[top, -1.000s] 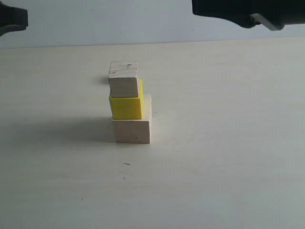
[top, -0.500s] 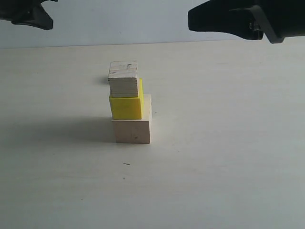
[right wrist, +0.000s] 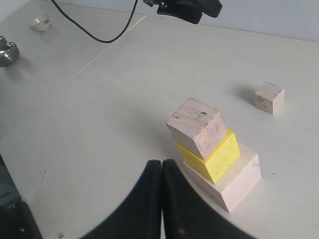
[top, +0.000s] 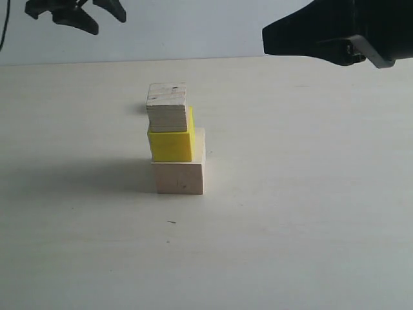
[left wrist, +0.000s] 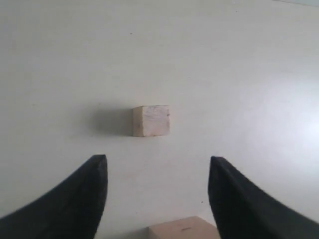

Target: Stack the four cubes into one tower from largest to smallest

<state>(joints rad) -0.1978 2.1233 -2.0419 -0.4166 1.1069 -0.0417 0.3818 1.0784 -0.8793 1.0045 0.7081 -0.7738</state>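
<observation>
Left gripper (left wrist: 158,160): released, jaws set wide apart with nothing between them. It hangs above the surface (top: 303,213), high at the far left of the exterior view and well apart from the tower (top: 174,139). Its wrist view looks down on the tiny wood cube (left wrist: 151,120), which lies ahead of the open fingers (left wrist: 79,199) and touches neither.

Right gripper (right wrist: 162,172): clenched, fingers pressed together, empty. It is held in the air at the upper right of the exterior view, clear of the tower.

Tower: three cubes high, standing near the middle of the surface, long axis vertical.
- Base: large pale wood cube (top: 179,177), flat on the surface.
- Second: yellow cube (top: 171,146), flat on the base, set off-centre toward the left and near edges of the exterior view.
- Third: small wood cube (top: 166,107), flat on the yellow cube, off-centre toward the left; in the right wrist view its edges are not squared with those of the yellow cube below.

Tiny wood cube: not on the tower. It rests flat on one face on the bare surface, alone, near the tower but not touching it. The tower hides it in the exterior view.

Also noted: a black cable (right wrist: 94,31) hanging in the air from the left arm in the right wrist view
</observation>
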